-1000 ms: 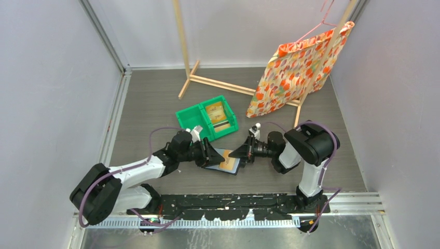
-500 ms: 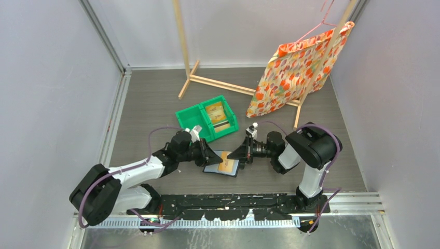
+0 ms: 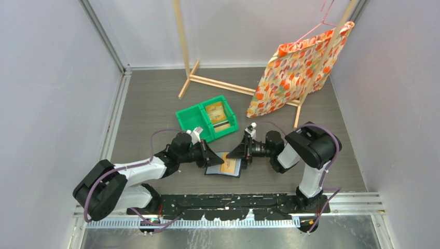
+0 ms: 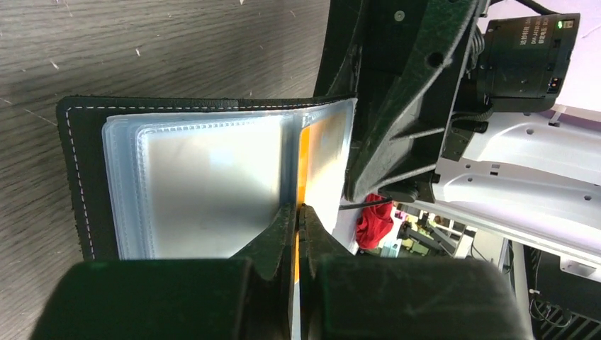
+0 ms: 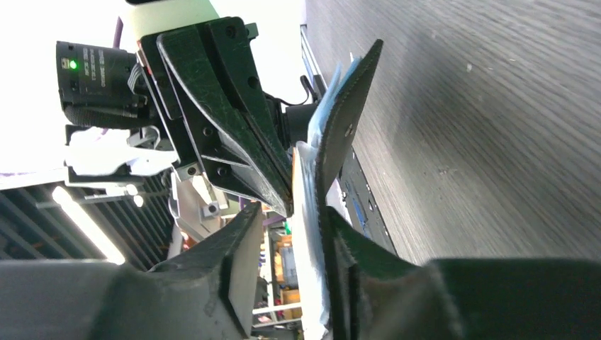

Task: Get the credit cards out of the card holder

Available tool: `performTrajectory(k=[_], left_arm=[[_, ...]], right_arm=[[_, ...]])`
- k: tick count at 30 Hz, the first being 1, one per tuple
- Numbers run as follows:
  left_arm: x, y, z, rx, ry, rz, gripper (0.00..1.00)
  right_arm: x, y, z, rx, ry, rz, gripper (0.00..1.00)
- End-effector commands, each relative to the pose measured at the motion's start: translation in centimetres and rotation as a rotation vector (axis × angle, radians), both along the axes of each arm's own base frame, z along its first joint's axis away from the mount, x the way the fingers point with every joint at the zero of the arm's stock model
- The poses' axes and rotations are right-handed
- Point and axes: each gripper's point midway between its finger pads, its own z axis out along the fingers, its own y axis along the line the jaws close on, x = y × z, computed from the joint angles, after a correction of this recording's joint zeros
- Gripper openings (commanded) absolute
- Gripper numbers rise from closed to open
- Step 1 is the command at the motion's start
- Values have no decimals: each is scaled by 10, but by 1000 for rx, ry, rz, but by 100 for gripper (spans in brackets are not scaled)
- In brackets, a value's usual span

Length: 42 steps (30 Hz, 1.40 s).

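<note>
Open card holder (image 3: pixel 224 167) is seen above the tabletop (image 3: pixel 155 104), near centre. An orange credit card (image 4: pixel 302 159) (only its edge shown) is pinched by the closed left tool (image 4: pixel 298 212). Its raised flap is straddled by the narrowly parted right tool (image 5: pixel 287 219).

left tool (image 3: pixel 217 157) and right tool (image 3: pixel 232 154) flank card holder (image 3: pixel 223 170)

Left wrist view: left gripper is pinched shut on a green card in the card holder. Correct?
No. The card is orange, not green; the left wrist view shows it. The left gripper is pinched shut on it in the card holder.
</note>
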Motion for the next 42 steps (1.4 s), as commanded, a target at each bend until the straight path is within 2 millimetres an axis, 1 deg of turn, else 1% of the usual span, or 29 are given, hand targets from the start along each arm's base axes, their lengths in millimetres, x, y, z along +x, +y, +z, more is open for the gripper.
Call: performTrajectory(k=[1,3,7,12,13,14,15,17,19,21,26,29,31,33,36,38,41,42], left_arm=[[4,-2,12,-32,-42,12,1],[5,1,10,-29,-42,35,1],[8,7,8,-29,-45,89,0],[11,17,12,-41,-59,141,0],[11,18,13,-40,-60,145,1],[11,19,13,-38,-60,147,0],[10,20,14,-36,-60,147,0],[9,21,12,-33,-56,148,1],[8,22,11,-34,-53,144,1],[7,23,11,-38,-51,145,0],[8,32,11,-32,-54,164,0],[10,40,11,-31,-57,186,1],[11,45,13,-35,-61,199,1],[12,49,14,-29,-63,206,1],[12,54,16,-22,-70,211,1],[11,57,18,-17,-77,211,1],[12,62,24,0,-101,214,1],[14,64,29,9,-116,212,1]], right_arm=[[-1,9,17,62,-71,39,46],[-1,8,16,59,-68,32,48],[-4,5,18,60,-65,25,49],[-12,-1,8,35,-37,15,48],[-13,-2,6,29,-35,9,45],[-14,-4,5,24,-37,2,40],[-15,-4,5,23,-36,1,33],[-15,-4,5,24,-37,1,22],[-15,-4,5,23,-36,2,16],[-15,-4,3,20,-36,1,12],[-17,-5,3,19,-34,9,11],[-18,-5,3,21,-35,18,17],[-20,-5,2,20,-31,24,18],[-20,-5,2,21,-32,31,17],[-21,-5,5,27,-40,38,12],[-21,-5,6,30,-40,39,10],[-22,-5,7,30,-40,39,10],[-23,-6,7,29,-38,39,10]])
